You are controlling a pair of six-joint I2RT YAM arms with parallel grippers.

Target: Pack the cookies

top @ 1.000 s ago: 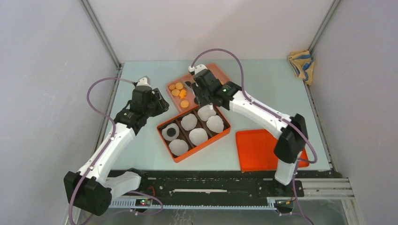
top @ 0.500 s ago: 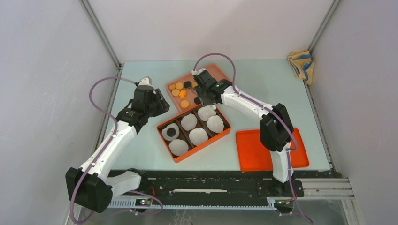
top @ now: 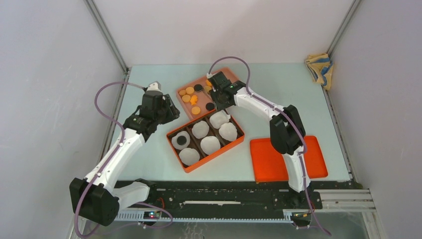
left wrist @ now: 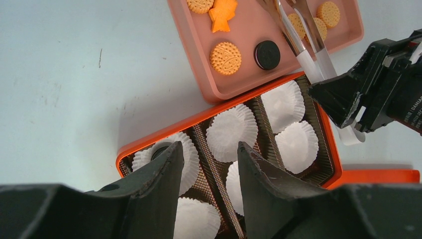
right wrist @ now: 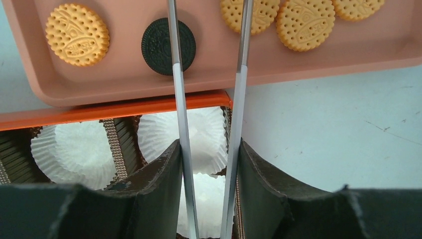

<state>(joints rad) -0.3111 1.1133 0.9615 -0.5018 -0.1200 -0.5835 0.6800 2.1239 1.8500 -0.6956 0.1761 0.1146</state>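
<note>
The cookies lie on a pink tray [top: 230,74]: orange discs [left wrist: 225,58], two black ones [left wrist: 267,55] and an orange star [left wrist: 223,9]. One black cookie [top: 180,141] sits in a white paper cup in the orange box [top: 214,155]. My right gripper [right wrist: 209,147] is shut on metal tongs [right wrist: 176,74]. Their arms are spread, reaching over the tray, with the left arm crossing a black cookie [right wrist: 161,40]. The tips are out of view. My left gripper [left wrist: 209,149] is open and empty above the box's near-left cups.
The box holds several white paper cups [right wrist: 204,134] between brown dividers. An orange lid [top: 286,159] lies at the front right. A folded cloth [top: 318,67] sits at the back right corner. Metal frame posts stand at the back corners.
My right arm's elbow has swung in toward the middle and the gripper with the tongs has shifted slightly back over the pink tray. A black cookie near the tray's front shows now. The left arm barely moved.
</note>
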